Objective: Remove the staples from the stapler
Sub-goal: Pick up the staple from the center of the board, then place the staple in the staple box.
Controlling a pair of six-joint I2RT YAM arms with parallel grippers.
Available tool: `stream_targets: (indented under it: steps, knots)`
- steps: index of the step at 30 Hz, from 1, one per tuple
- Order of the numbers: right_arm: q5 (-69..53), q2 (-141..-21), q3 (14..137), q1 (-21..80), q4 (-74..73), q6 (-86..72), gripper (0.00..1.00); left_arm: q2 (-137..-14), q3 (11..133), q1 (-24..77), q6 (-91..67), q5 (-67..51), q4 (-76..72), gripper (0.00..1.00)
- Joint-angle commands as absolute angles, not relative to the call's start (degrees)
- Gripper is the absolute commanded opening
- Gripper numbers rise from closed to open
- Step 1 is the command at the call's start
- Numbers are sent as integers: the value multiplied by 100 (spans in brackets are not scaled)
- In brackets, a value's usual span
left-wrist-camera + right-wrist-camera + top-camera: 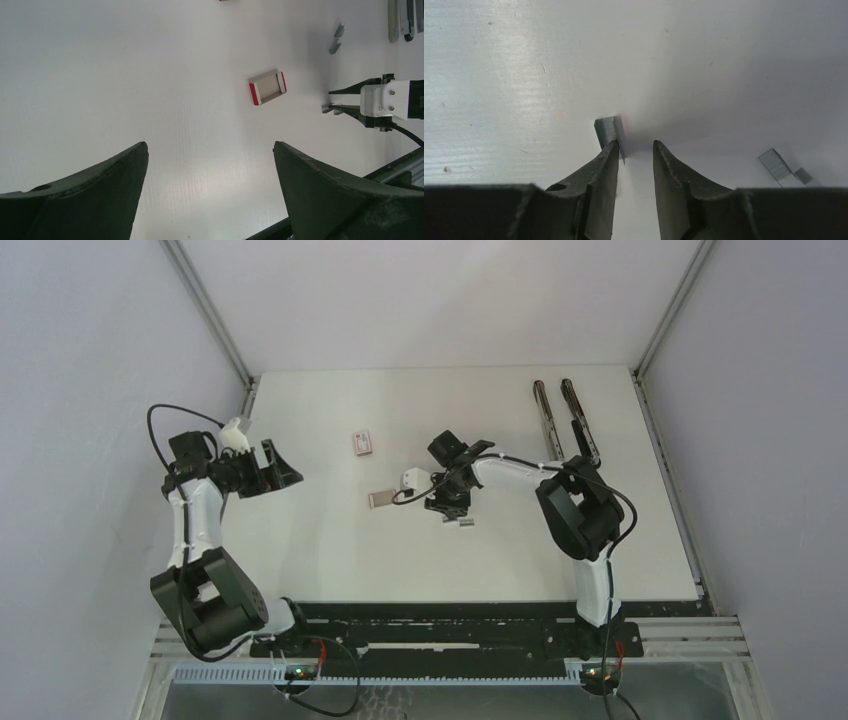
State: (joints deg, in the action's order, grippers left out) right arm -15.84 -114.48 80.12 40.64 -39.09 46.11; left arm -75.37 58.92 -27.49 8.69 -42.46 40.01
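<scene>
Jaws of the right gripper (635, 149) stand a narrow gap apart, tips low over the desk (499, 75), with nothing between them. Nearest staple strip (608, 131) lies not in the gap but just outside it, against the tip of the finger at the left of the right wrist view; contact or hairline clearance cannot be told. Its long axis runs roughly along the fingers, slightly skewed, not across the gap.

Judgement: closing here would likely pinch air or nudge the strip. A small sideways shift toward that finger is needed to straddle it.

Two further strips (776, 164) lie on the desk off the other side, apart from the jaws. Stapler (547, 420) lies opened out near the far right edge, well apart. Left gripper (210, 147), jaws spread wide and holding nothing, hangs far to the left. The right arm is clearly the nearer one.
</scene>
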Motion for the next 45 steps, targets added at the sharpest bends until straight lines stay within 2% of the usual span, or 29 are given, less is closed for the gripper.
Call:
stream_targets:
  steps: [1,8,10,12,13,24,32,45]
  knots:
    - [-1747,-11564,8292,4113,-4137,4672,29,-7532,5757,-2812,990,-4463,3955,100]
    - [-1915,-11637,8371,4139,-4275,4702,20,-7540,5757,-2818,984,-4486,3962,100]
    - [-1952,-11645,8404,4140,-4308,4694,13,-7541,5757,-2823,988,-4491,3966,100]
    - [-1991,-11656,8455,4132,-4346,4642,1,-7541,5757,-2826,988,-4493,3964,100]
    - [-2000,-11668,8488,4127,-4354,4633,0,-7539,5757,-2828,985,-4499,3964,100]
    - [-2136,-11548,8868,4074,-4326,3671,0,-7575,5756,-2838,980,-4517,3962,100]
    - [-2030,-11369,9032,3990,-3930,2357,0,-7650,5757,-2833,944,-4528,3931,100]
    - [-978,-11606,9953,3921,-3460,522,0,-7664,5749,-2837,916,-4443,3894,100]
